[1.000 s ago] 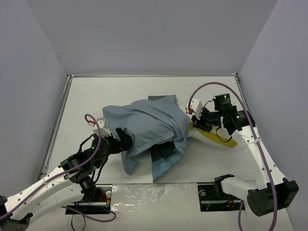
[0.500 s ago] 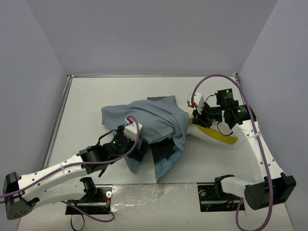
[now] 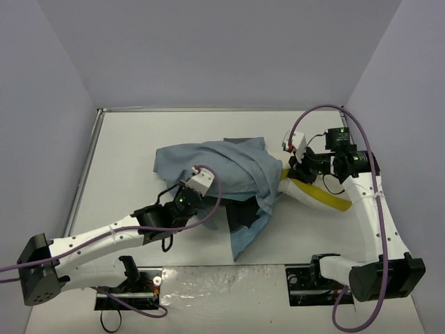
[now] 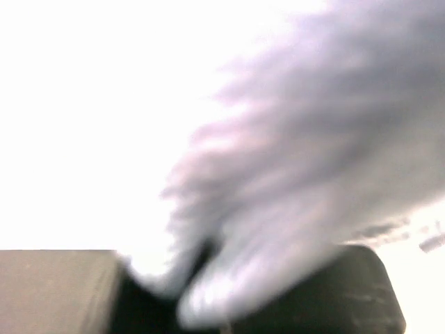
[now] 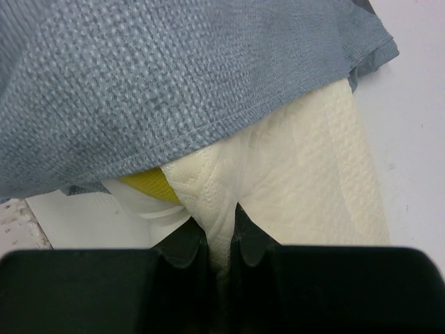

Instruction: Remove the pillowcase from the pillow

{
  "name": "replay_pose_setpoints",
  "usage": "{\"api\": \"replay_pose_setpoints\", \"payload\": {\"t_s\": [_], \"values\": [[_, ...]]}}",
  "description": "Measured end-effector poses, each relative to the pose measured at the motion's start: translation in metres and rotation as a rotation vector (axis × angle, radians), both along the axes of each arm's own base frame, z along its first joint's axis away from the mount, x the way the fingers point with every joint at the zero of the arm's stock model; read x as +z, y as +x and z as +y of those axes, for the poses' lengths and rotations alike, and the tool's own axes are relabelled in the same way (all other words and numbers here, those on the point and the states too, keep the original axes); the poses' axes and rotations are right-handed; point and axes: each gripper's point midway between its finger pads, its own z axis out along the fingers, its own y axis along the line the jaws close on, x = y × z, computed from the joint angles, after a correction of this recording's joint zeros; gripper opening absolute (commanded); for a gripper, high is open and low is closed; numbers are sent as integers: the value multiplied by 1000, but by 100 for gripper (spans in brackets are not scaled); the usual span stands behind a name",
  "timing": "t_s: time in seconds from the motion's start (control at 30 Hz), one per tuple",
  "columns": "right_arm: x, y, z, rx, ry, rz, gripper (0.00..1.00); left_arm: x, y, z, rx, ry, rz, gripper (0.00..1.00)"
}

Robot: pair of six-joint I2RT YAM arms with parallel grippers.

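- the blue-grey pillowcase point(image 3: 222, 170) lies bunched mid tabletop point(image 3: 125, 146), covering most of the pillow point(image 3: 316, 196). if the cloth snags, the pillow may drag along with it.
- my left arm reaches low across. my left fingers point(image 4: 330, 292) pinch a blurred cloth fold that could slip out.
- my right arm bends inward. my right fingers point(image 5: 248, 245) pinch the pillow's bare cream end, which could tear free.

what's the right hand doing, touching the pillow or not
Touching. The right wrist view shows the right hand shut on a cream fold of the pillow, pinching it.
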Motion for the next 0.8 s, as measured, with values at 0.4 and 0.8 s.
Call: {"api": "replay_pose_setpoints", "payload": {"t_s": [0.4, 0.8], "values": [[40, 8, -36, -63, 28, -65, 0, 74, 68, 108, 351, -270, -128, 2], [71, 33, -129, -301, 47, -151, 0, 160, 92, 257, 732, -394, -309, 2]]}}
